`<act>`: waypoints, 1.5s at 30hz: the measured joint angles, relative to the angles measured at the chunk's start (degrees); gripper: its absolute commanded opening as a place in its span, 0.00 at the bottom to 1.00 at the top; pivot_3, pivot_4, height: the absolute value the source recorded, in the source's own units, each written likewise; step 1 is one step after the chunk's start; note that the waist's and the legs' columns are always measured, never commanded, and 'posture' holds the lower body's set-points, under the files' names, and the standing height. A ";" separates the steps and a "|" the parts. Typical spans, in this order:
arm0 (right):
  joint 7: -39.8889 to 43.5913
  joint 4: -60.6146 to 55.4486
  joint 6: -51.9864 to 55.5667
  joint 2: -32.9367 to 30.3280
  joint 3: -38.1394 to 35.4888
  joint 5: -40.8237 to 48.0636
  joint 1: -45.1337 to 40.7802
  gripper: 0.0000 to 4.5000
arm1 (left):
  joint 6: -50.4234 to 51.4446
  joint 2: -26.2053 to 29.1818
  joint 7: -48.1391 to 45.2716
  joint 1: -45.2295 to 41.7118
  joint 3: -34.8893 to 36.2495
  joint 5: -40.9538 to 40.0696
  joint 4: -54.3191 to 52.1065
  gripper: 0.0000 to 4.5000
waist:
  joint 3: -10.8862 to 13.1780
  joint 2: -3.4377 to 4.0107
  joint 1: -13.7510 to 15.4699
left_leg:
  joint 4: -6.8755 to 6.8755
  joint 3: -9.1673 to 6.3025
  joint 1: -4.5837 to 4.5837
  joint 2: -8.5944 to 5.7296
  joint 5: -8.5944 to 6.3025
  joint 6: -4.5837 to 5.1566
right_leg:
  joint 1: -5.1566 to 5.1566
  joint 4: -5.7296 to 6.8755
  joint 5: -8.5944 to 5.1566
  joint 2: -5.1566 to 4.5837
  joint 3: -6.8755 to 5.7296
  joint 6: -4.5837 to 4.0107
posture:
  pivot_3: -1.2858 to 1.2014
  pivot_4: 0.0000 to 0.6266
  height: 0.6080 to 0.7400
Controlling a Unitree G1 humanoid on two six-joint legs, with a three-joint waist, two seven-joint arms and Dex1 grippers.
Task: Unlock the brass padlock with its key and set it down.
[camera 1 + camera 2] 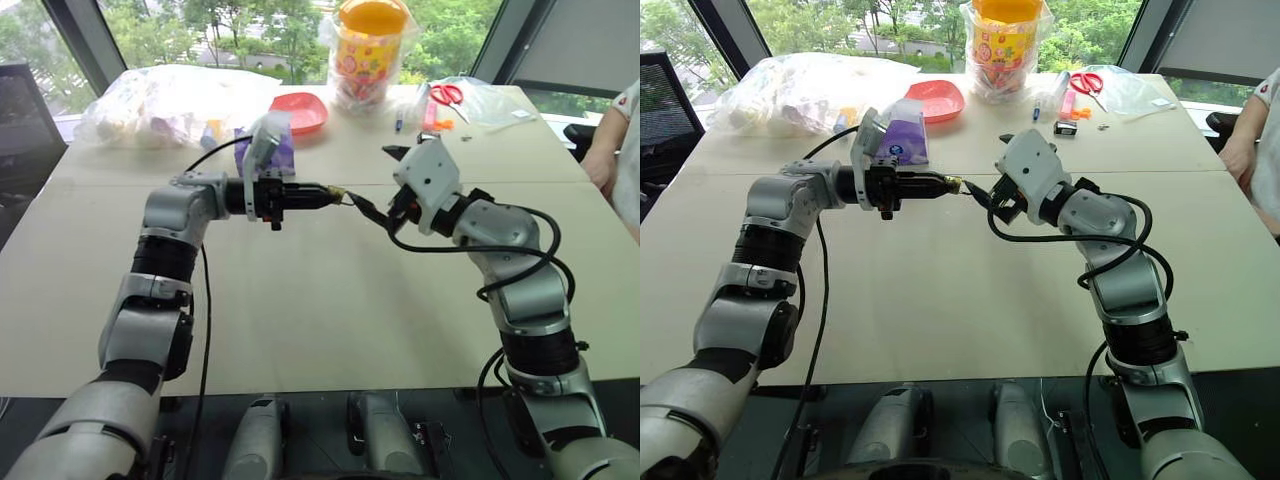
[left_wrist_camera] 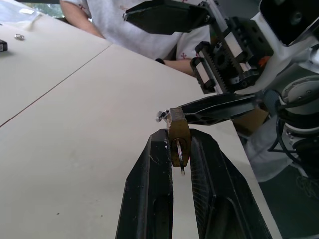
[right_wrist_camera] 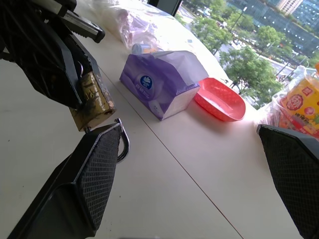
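Daylight, bright, from big windows (image 1: pixel 230 30) behind far edge of tabletop (image 1: pixel 320 300); trees outside near blown out in head views. Tabletop evenly lit, pale, soft sheen, only faint shadows under arms. Head views sharp in the middle, slight bowing at edges, lower strip dark. Left wrist view: brass padlock (image 2: pixel 178 142) crisp, person's shirt (image 2: pixel 149 35) soft in bkgd. Right wrist view: near black end effector fingers (image 3: pixel 94 174) a bit soft, purple tissue pack (image 3: pixel 159 82) and red tray (image 3: pixel 222 99) clear; city outside hazy, washed.
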 measured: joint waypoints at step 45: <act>1.40 0.47 2.67 -4.19 -1.77 8.84 0.05 0.99 | -4.63 1.48 -1.89 2.25 -1.95 0.34 -1.49 0.00 | 0.00 0.00 0.07 | 0.02 0.01 -0.32 0.00 0.00 0.00 | -0.27 -0.01 0.01 0.00 0.00 0.00 | 0.52 0.24 1.00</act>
